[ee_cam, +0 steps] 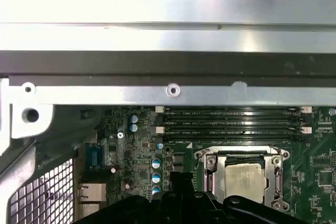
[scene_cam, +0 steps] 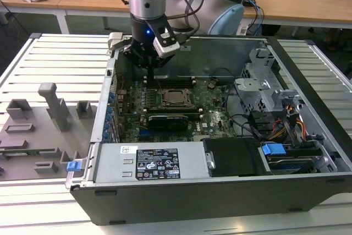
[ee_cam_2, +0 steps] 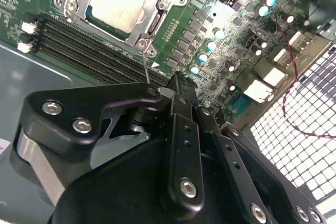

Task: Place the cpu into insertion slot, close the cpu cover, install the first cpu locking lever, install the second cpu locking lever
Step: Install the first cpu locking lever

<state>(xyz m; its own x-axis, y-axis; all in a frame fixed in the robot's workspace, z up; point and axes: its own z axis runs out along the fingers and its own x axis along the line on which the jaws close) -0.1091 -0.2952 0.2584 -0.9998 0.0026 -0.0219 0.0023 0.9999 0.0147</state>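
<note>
The cpu [scene_cam: 176, 98] lies flat in the insertion slot [scene_cam: 164, 93] on the green motherboard, its silvery-beige face [ee_cam_2: 116, 1] showing through the window of the cpu cover [ee_cam_2: 153, 20]. The cover lies down over it as a metal frame [ee_cam: 211, 174] around the chip [ee_cam: 242, 178]. A thin wire locking lever [ee_cam_2: 146, 66] rises from the socket's corner to beside my gripper's tip. My gripper [scene_cam: 149, 78] hangs shut just above the board, at the socket's side toward the exterior view's left, holding nothing [ee_cam_2: 176, 81].
Long black memory slots [ee_cam: 231, 121] run beside the socket next to the case's metal wall [ee_cam: 168, 35]. A black card [scene_cam: 168, 120], the power supply [scene_cam: 148, 163] and a drive cage [scene_cam: 258, 89] crowd the case. Grey fixtures [scene_cam: 49, 108] stand outside.
</note>
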